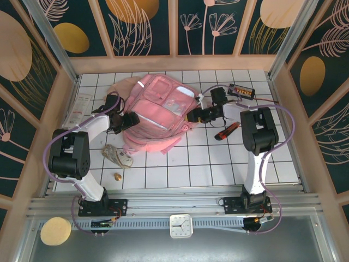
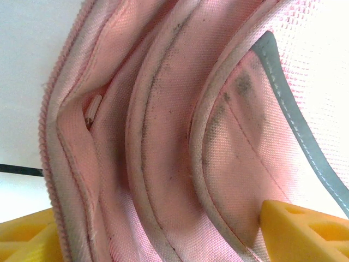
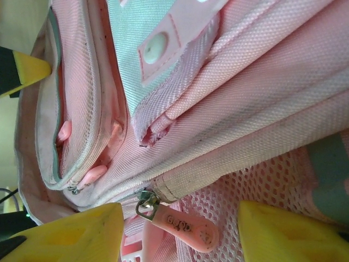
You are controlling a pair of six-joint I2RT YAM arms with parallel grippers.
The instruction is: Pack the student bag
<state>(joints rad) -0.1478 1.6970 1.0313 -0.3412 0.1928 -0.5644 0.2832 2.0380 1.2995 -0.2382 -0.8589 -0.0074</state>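
The student bag (image 1: 158,112), a big pale pink backpack, lies flat in the middle of the tiled table. My left gripper (image 1: 128,121) is against its left side. In the left wrist view this gripper (image 2: 163,240) stands open, its yellow fingertips (image 2: 305,232) wide apart over piped folds of the bag (image 2: 163,136). My right gripper (image 1: 192,116) is at the bag's right side. In the right wrist view it (image 3: 180,234) is open, and a pink rubber zipper pull (image 3: 188,225) lies loose between its fingers, touching neither. The bag's mesh side pocket (image 3: 262,185) lies behind the pull.
An orange and black tool (image 1: 226,131) lies right of the bag, and a dark box (image 1: 241,90) sits at the back right. A clear packet (image 1: 79,106) lies at the far left. A crumpled wrapper (image 1: 117,156) and a small golden object (image 1: 116,176) rest near the front left.
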